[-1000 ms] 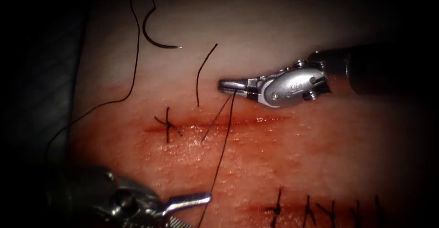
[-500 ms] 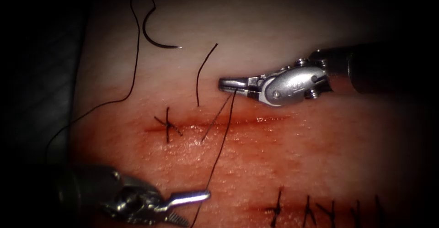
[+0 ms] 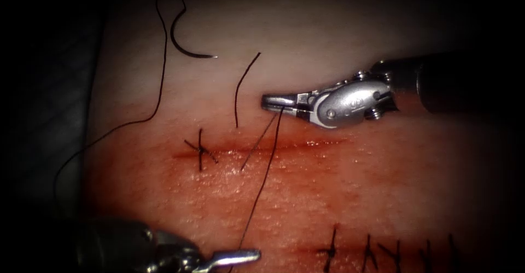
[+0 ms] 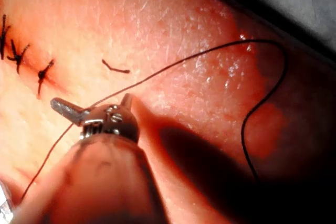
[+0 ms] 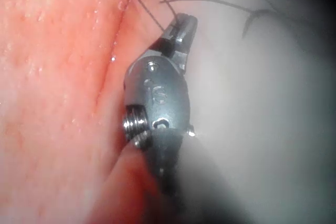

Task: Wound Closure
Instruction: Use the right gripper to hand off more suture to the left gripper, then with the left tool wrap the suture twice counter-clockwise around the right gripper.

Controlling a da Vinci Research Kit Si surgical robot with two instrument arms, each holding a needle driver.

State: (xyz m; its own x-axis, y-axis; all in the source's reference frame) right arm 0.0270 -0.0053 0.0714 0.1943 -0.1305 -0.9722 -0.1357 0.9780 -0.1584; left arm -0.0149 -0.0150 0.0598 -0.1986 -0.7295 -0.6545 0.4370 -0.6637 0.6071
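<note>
My right tool (image 3: 264, 102) lies on the pale tissue just above the cut (image 3: 306, 143), jaws shut on the thread (image 3: 268, 163). From those jaws one strand drops into the cut and a longer one runs down to my left tool (image 3: 240, 259) at the lower edge. The left wrist view has the left tool (image 4: 92, 100) with its jaws spread open and the thread (image 4: 173, 64) lying across their base, not gripped. The curved needle (image 3: 186, 48) rests free on the tissue at the upper left, held by neither tool and not in the tissue.
A tied stitch (image 3: 200, 150) crosses the cut's left end. A loose cut piece of thread (image 3: 240, 87) lies left of the right tool. A second row of stitches (image 3: 383, 251) sits at the lower right. Red fluid wets the tissue around the cut.
The left tool has sunk towards the lower edge and shifted slightly right, so less of it shows. The right tool, thread and needle have stayed in place.
</note>
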